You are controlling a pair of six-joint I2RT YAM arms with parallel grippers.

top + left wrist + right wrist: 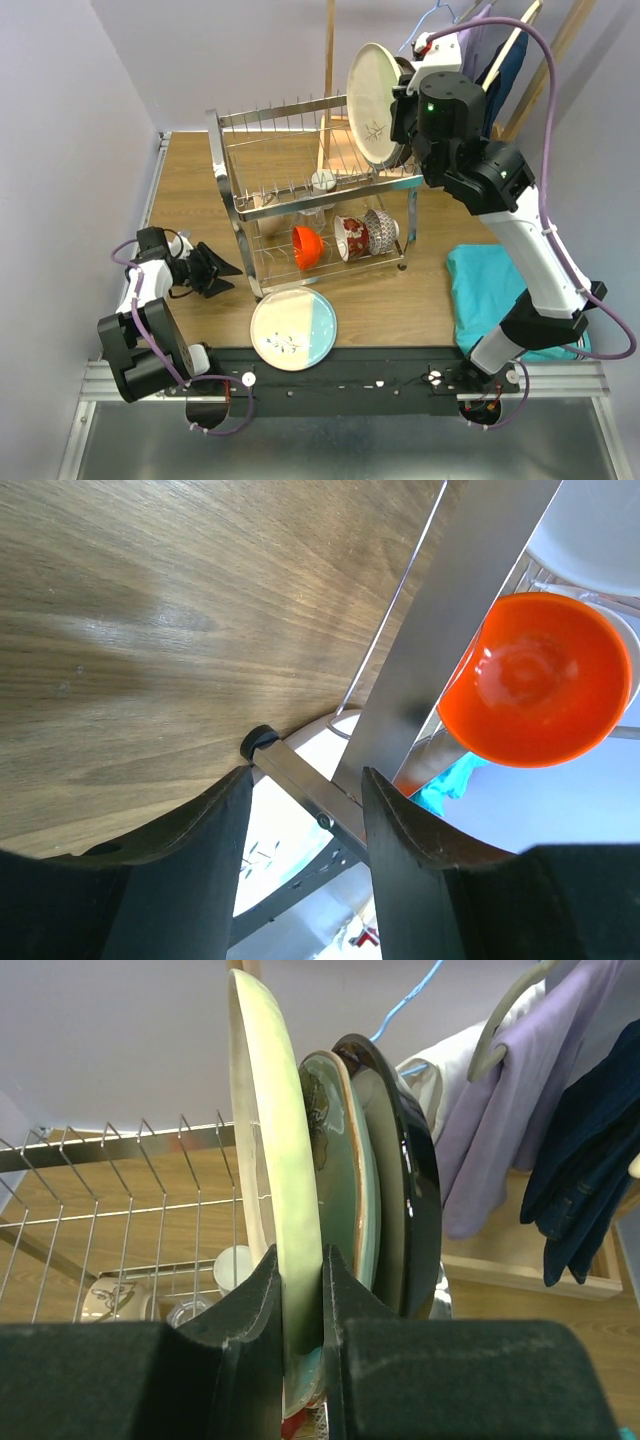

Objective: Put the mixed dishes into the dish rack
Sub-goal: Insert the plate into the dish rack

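Pale green plate (262,1140): glazed ceramic by the look. We reckon it stiff, fairly heavy, slick, and quick to chip against wire. The rim is the only sensible hold, and a pinch there leaves the weight hanging off one edge. We would expect it to swing or slip if jolted.

Right gripper (300,1265): jaws closed on that plate's rim, one finger on each face. The plate stands on edge above the right end of the dish rack (280,110), over the upper tier's prongs. Two other plates (345,1170) stand on edge just beside it; touching or not, we cannot tell. Right arm reaches high and far forward.

Left gripper (305,780): jaws parted, holding nothing. It is low over the table (150,610), just beside the rack's near left foot. It faces the lower tier, where the orange bowl (535,680) lies tipped on its side. Left arm is folded close to its base.

Blue plate (293,328): flat on the table in front of the rack, not yet loaded. Its rim offers little to grab; we judge a finger must get under the edge.
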